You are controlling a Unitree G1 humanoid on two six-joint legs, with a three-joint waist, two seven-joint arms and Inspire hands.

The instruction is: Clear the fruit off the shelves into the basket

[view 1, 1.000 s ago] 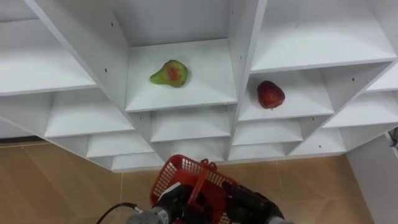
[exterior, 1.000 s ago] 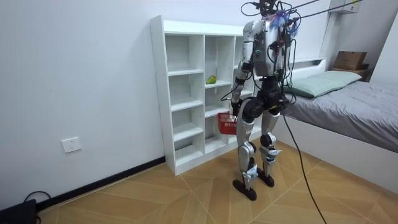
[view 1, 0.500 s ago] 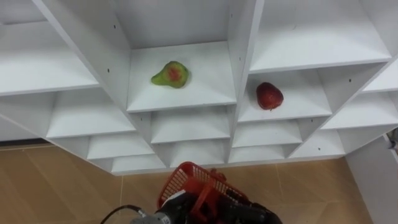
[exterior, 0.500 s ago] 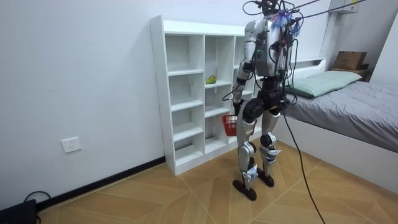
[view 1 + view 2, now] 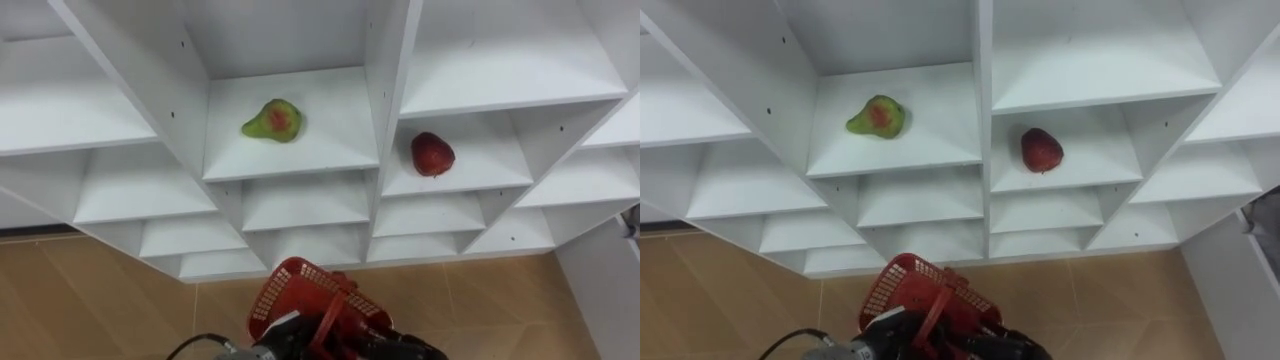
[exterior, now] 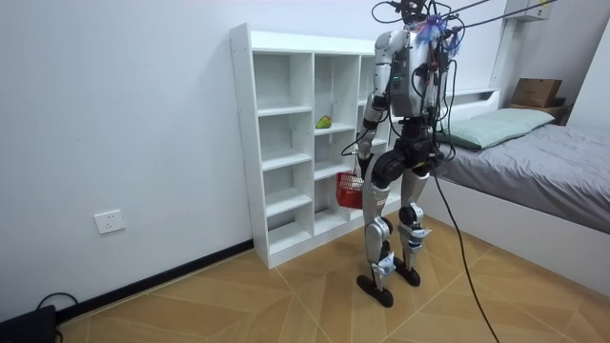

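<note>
Two fruits shelved, pear [image 5: 273, 119] in middle cubby [image 5: 335, 140], red fruit [image 5: 432, 154] rightward, red basket [image 5: 315, 295] seemingly gripped by left hand [image 5: 288, 335].

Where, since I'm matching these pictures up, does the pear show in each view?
Left eye view: pear on the middle column's shelf, up and left of centre.
Right eye view: same shelf, further left in the picture.
Room view: small green spot in the middle column, beside the robot's arm.
Shared landmark: the red basket, hanging lower than the pear in all three.

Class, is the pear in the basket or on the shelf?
On the shelf: the pear lies there, apart from the red basket.
</note>
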